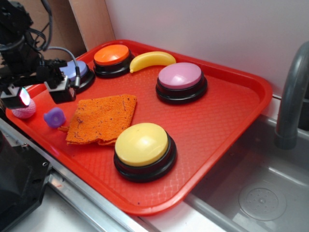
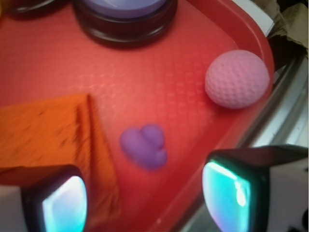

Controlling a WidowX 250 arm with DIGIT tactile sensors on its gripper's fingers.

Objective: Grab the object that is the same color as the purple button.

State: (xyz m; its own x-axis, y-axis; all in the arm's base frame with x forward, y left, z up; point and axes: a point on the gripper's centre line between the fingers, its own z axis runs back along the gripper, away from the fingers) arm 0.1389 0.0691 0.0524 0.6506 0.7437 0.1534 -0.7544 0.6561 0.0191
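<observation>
The pincer [image 1: 41,96] hung above the left corner of the red tray [image 1: 231,111], its jaws spread apart and holding nothing; in the wrist view both fingers [image 2: 55,200] framed the lower edge with clear tray between them. The object [image 2: 145,146], a small periwinkle rubbery lump, lay on the tray floor below and between the fingers, untouched, just beside the edge of the orange cloth [image 1: 101,118]; whether it actually touched the cloth could not be judged from the blurred wrist view. In the exterior view the object [image 1: 54,117] sat near the tray's left rim, with the pink dimpled ball [image 1: 24,110] close by on its outer side, partly hidden behind one finger. The purple button [image 1: 76,71], periwinkle dome on black base, stood farther back on the tray, partly covered by the arm and its cable. An orange button [image 1: 112,54] stood next to it, a yellow banana [image 1: 152,59] just beside that, a lilac button [image 1: 180,76] toward the back right, and a yellow button [image 1: 142,144] near the front. A grey sink [image 1: 260,193] with a faucet [image 1: 292,96] lay to the right.
</observation>
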